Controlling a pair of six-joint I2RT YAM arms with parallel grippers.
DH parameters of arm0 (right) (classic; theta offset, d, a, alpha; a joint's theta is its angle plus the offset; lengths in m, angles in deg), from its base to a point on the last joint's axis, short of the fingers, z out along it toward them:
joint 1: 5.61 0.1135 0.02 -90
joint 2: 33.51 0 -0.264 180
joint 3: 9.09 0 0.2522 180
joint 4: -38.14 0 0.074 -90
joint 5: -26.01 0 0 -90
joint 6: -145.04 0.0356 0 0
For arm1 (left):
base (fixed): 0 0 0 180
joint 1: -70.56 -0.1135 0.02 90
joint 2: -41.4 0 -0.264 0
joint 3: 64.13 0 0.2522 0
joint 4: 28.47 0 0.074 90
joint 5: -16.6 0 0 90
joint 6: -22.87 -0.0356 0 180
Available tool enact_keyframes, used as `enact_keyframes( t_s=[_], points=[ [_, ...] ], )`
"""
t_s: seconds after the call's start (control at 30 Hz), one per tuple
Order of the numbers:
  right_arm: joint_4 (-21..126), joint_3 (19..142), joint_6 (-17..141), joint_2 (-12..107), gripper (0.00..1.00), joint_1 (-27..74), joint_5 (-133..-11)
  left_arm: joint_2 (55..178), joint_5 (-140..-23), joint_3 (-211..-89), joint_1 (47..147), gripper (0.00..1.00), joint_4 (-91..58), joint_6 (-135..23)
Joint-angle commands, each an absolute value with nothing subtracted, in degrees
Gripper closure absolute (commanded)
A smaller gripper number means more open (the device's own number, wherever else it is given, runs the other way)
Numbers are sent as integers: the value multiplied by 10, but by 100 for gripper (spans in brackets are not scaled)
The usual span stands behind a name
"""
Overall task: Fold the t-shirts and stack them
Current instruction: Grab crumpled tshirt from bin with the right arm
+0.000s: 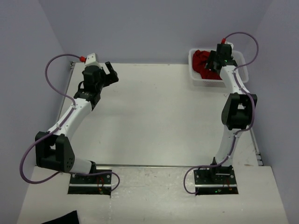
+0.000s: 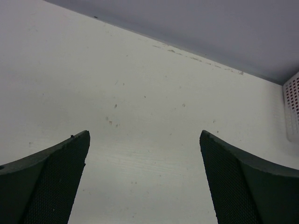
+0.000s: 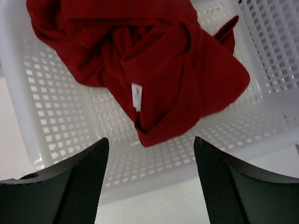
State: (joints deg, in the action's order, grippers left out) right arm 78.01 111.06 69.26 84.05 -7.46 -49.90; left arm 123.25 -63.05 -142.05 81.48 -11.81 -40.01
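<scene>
Red t-shirt (image 1: 201,63) bunched in basket (image 1: 203,82), frame upper right. Right gripper (image 3: 149,154) over it, wide open, empty; left gripper (image 2: 144,140) likewise.

Robot lab (bare lilac walls (image 1: 154,28)): 2 arms (image 1: 70,116) (image 1: 238,109) bolted to a table (image 1: 154,116).

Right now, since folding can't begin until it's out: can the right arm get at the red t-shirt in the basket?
Probably yes. The right gripper hangs open above the white mesh basket, and the crumpled dark red t-shirt lies uncovered inside, nothing between them.
</scene>
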Motion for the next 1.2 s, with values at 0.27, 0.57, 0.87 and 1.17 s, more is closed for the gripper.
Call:
enact_keyframes(
  t_s=[0.27,0.57,0.87,1.17],
  points=[
    [791,1329,666,989,33,-90,-539,1196,-698,-1412,814,1,-177,-367],
    [769,1340,659,1031,34,-93,-529,1187,-701,-1421,814,1,-178,-376],
    [771,1369,681,1067,66,-102,-521,1196,-714,-1424,814,0,-179,-374],
    [760,1447,655,1056,100,-103,-515,1196,-723,-1403,814,1,-191,-373]
  ],
)
